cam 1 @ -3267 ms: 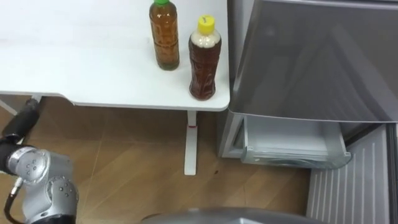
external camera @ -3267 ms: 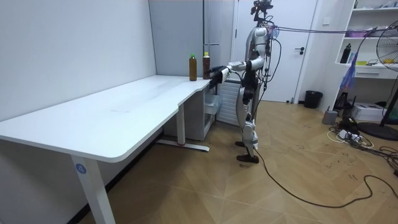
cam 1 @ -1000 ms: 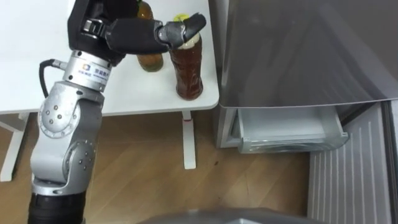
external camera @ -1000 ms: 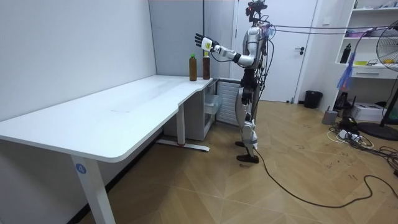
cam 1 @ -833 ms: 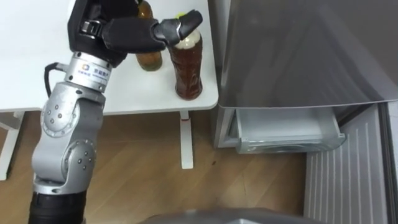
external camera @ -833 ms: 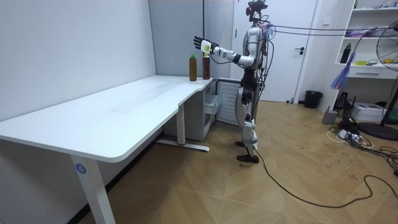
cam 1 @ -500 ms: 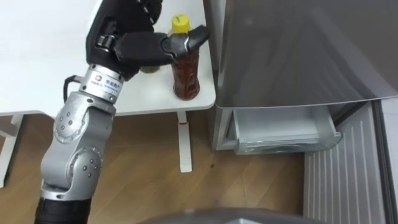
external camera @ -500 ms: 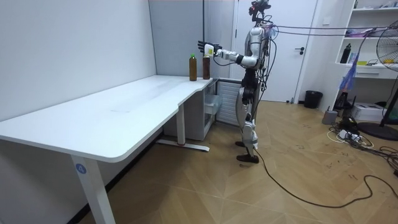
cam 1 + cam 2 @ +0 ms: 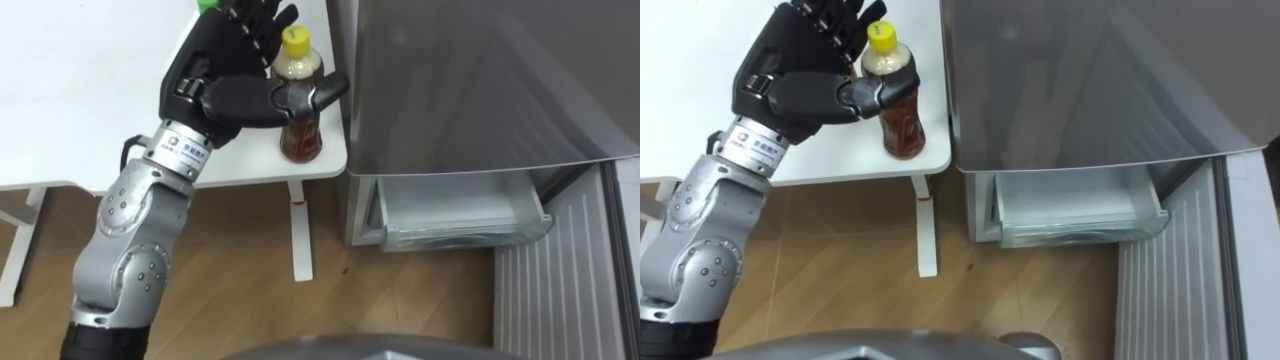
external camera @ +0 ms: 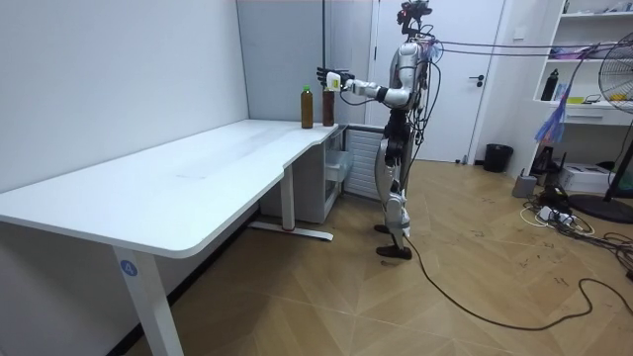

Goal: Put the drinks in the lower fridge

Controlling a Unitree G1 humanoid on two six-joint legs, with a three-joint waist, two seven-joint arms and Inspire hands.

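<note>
A brown drink bottle with a yellow cap (image 9: 300, 135) stands upright at the white table's (image 9: 80, 120) right corner, beside the fridge. My left hand (image 9: 225, 85) is open right at it. The straight fingers spread behind and to the left of the bottle's neck, and the thumb reaches across the front of its body. A second bottle stands behind the hand, with just its green cap (image 9: 207, 4) showing. In the room view I stand at the table's far end with the left hand (image 10: 331, 76) raised over both bottles (image 10: 327, 107).
The grey fridge (image 9: 480, 80) rises directly right of the table. Its lower drawer (image 9: 455, 215), pale and translucent, stands pulled out above the wooden floor. A white table leg (image 9: 300, 230) stands below the corner.
My left arm rose from beside the table to the bottles. Over the last second the hand sank from the yellow cap to the bottle's body, its thumb now across the front. The camera shifted slightly.
</note>
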